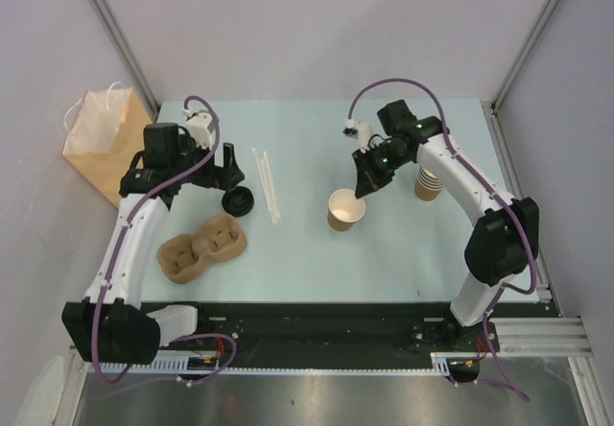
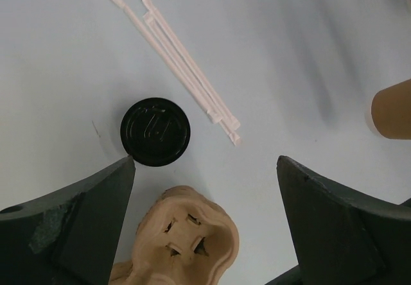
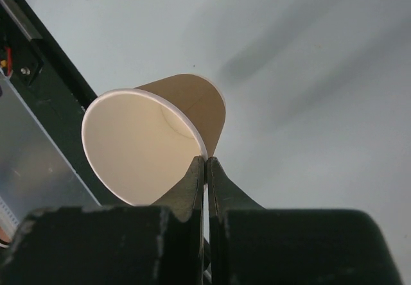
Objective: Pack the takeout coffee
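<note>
Right claw point(image 1: 363, 194) is clenched, both fingers squeezed tight on the rim of the tan paper cup point(image 1: 343, 211). On the wrist view the claw point(image 3: 206, 160) has one finger inside the white mouth and one outside on the brown wall, pinching the cup point(image 3: 148, 150) at its edge. The cup has no lid and I see nothing in it but its pale bottom. It sits about mid-table point(image 1: 384, 263), tipped a little, and I cannot tell whether its base touches the surface.

Over on my other side, the left claw point(image 1: 230, 172) is spread wide, gripping nothing. From its own camera, the claw point(image 2: 205, 161) hangs above the table with the black lid point(image 2: 155, 131) lying flat just past my left fingertip point(image 2: 96, 214), off to that side and not between the fingers. From above, the lid point(image 1: 237, 201) lies well apart from the cup.

The moulded-pulp carrier tray point(image 2: 186, 240) sits under the claw's gap, just beside the lid. Thin white sticks point(image 2: 183, 67) lie in a loose bundle beyond it. The stack of lidless cups point(image 1: 428, 181) stands behind my right arm. The brown paper bag point(image 1: 104, 143) is off the table's far left corner.
</note>
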Controlling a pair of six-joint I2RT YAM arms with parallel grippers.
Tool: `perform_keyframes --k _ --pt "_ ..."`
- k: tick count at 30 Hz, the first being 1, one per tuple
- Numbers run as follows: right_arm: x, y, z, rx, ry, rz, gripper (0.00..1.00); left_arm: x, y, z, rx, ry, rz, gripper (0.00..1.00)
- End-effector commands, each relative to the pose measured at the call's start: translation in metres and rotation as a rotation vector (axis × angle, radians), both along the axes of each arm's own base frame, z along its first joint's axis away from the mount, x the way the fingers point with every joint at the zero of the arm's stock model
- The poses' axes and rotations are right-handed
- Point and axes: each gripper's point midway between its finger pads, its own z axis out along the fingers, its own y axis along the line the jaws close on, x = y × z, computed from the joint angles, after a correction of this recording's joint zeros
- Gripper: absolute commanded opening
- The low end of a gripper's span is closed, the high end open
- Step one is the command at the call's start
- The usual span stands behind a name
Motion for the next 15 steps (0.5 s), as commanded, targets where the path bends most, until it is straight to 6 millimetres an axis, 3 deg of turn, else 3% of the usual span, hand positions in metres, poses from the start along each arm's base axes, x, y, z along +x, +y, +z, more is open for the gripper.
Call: perform_keyframes --k 1,8,15 --pt "0.014 0.028 -0.031 -0.05 -0.031 0.025 0.0 0.012 0.012 -0.028 0.064 0.063 0.029 0.95" --pt "0.008 0.051 -0.068 -0.133 -0.008 0.076 0.0 0.017 0.011 -0.052 0.068 0.121 0.016 0.9" --pt "0.006 0.059 -0.083 -0.217 -0.049 0.097 0.0 0.018 0.01 -0.063 0.068 0.13 0.015 0.9"
